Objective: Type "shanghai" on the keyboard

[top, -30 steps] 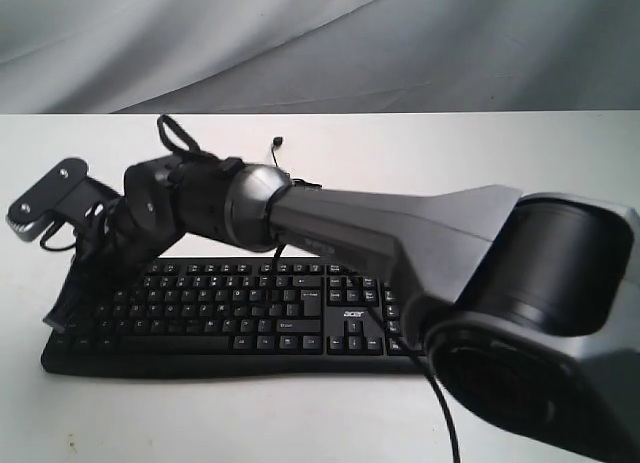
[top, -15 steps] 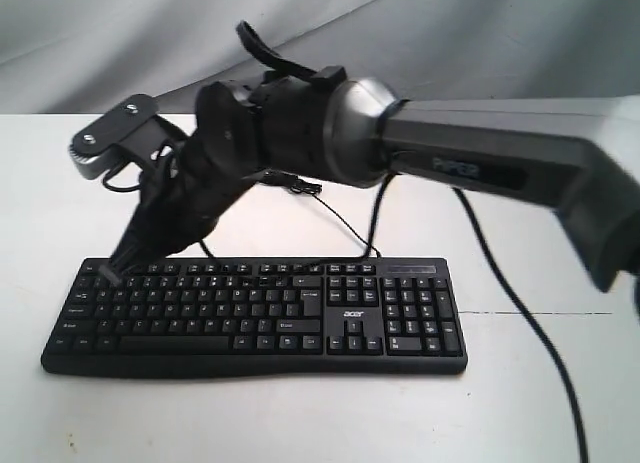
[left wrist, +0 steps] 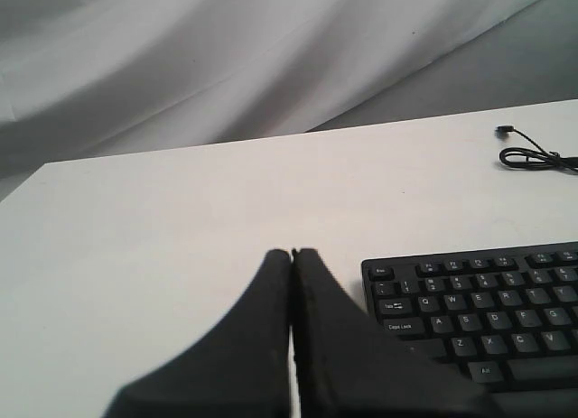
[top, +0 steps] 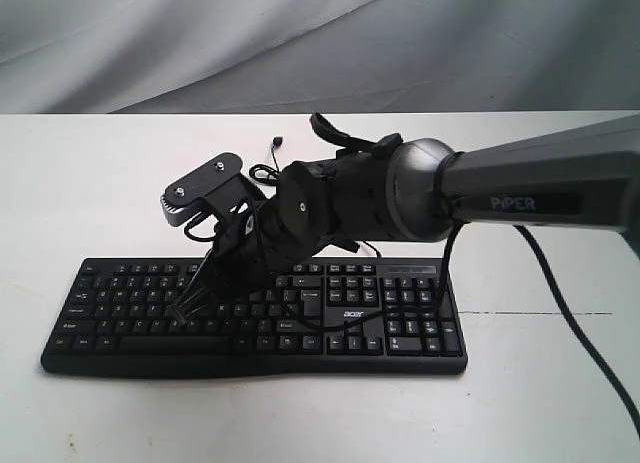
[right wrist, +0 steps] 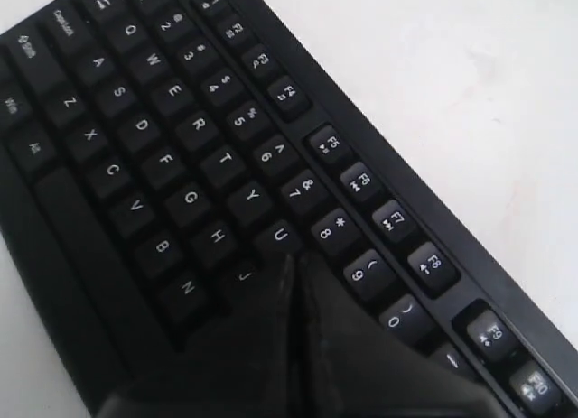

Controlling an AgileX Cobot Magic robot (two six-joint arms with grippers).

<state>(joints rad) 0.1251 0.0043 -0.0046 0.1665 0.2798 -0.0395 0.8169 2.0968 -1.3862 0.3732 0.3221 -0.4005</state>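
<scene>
The black keyboard (top: 300, 335) lies flat on the white table, with its number pad and acer logo on the right. My right arm reaches across it from the right. The right gripper (top: 186, 307) is shut, empty, and points down at the letter keys. In the right wrist view its tip (right wrist: 295, 259) sits just beside the U and J keys of the keyboard (right wrist: 153, 138); I cannot tell whether it touches. The left gripper (left wrist: 292, 254) is shut on nothing over bare table, beside the keyboard's (left wrist: 488, 301) Esc end. It does not show in the exterior view.
The keyboard's thin black cable (top: 272, 155) coils on the table behind it and shows again as a cable loop (left wrist: 535, 156) in the left wrist view. A grey cloth backdrop (top: 320, 43) hangs behind the table's far edge. The right arm's own cable (top: 560, 283) trails to the right.
The right arm rose from the keyboard's left end, swung up, then came down further right over the middle letter keys. The keyboard has not moved.
</scene>
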